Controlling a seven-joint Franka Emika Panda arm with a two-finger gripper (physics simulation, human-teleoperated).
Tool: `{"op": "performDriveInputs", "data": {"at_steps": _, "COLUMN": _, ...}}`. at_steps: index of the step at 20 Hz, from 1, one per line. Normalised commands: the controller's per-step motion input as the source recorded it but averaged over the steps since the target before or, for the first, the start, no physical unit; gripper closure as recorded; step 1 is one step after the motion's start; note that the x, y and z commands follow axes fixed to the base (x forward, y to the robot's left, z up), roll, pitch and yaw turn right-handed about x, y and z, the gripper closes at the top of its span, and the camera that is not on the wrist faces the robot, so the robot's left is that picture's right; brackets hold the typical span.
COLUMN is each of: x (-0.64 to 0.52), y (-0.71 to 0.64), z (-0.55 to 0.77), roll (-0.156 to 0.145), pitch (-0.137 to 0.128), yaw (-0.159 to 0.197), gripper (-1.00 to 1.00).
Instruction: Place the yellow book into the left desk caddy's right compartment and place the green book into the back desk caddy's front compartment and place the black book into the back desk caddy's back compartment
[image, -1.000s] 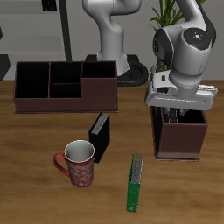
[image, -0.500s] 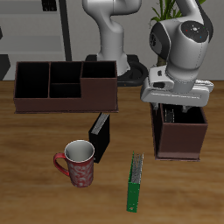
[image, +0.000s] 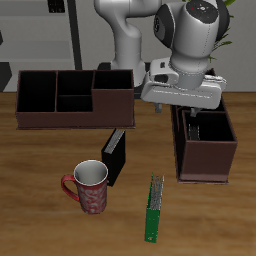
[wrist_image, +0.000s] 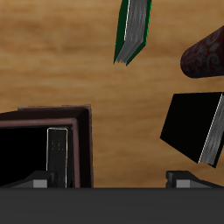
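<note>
Near the wooden table's (image: 40, 170) front edge stands the thin green book (image: 154, 208). Farther back, the black book (image: 116, 155) stands. Inside the left dark brown desk caddy (image: 205, 158) sits the yellow book (wrist_image: 57, 155). Above it, the robot's metal gripper (image: 195, 128) has its fingers spread, holding nothing.

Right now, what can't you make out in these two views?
- Gripper: exterior view, fingertips behind the arm's wrist; wrist view shows them, spread open.
- Yellow book: its color doesn't show; only a spine inside the left caddy.
- Mug: cut by the wrist view's edge.
</note>
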Motion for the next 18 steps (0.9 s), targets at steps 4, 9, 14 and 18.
{"op": "performDriveInputs", "data": {"at_steps": 4, "x": 0.07, "y": -0.75, "z": 0.27, "roll": 0.013, "pitch": -0.072, "yaw": 0.039, "gripper": -1.0}}
{"op": "performDriveInputs", "data": {"at_steps": 9, "x": 0.2, "y": -1.08, "z": 0.27, "roll": -0.068, "pitch": -0.031, "yaw": -0.026, "gripper": -1.0}}
{"op": "performDriveInputs", "data": {"at_steps": 14, "x": 0.2, "y": -0.6, "z": 0.23, "roll": -0.003, "pitch": -0.03, "yaw": 0.005, "gripper": -1.0}}
{"op": "performDriveInputs", "data": {"at_steps": 18, "x": 0.32, "y": -0.19, "z": 0.31, "roll": -0.042, "pitch": -0.043, "yaw": 0.04, "gripper": -1.0}}
